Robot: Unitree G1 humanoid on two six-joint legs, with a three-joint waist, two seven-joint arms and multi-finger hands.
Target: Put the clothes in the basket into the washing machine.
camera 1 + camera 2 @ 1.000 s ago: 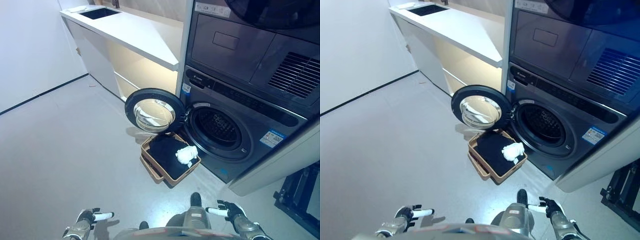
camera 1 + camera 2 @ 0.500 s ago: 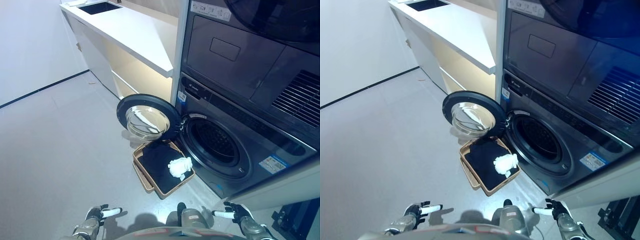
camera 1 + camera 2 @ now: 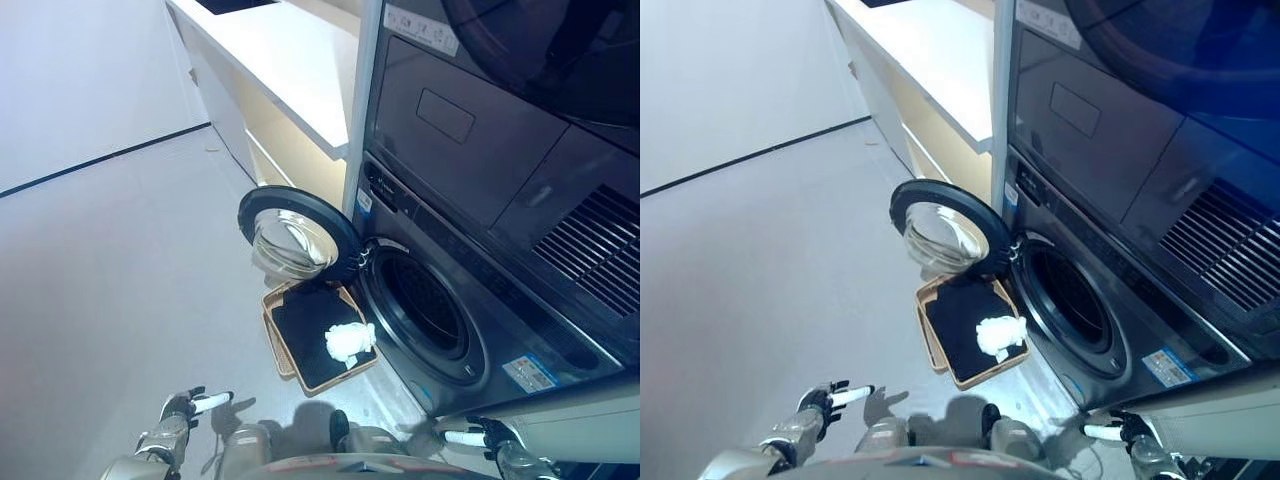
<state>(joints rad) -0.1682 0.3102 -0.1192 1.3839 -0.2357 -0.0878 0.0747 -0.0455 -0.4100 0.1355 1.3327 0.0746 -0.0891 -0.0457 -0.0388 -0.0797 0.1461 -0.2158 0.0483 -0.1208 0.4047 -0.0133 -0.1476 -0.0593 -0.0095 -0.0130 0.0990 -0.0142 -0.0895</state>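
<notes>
A tan basket (image 3: 272, 331) stands on the floor right below the washing machine's drum opening (image 3: 423, 308). In it lie a black cloth (image 3: 305, 325) and a bunched white cloth (image 3: 346, 341) at its right side. The round door (image 3: 295, 228) hangs open to the left, above the basket's far end. My left hand (image 3: 185, 407) shows at the bottom left, fingers straight, holding nothing. At the bottom right edge is my right hand (image 3: 480, 437), also open and empty. Both hands are well short of the basket.
A dark dryer (image 3: 480, 120) is stacked above the washing machine. A white counter (image 3: 285, 50) with pale cabinets runs along the wall to the machine's left. Grey floor (image 3: 110, 260) stretches to the left and front.
The whole picture has shifted and tilted, so the camera has moved; the machine looms closer on the right. Both hands remain low at the bottom edge, open.
</notes>
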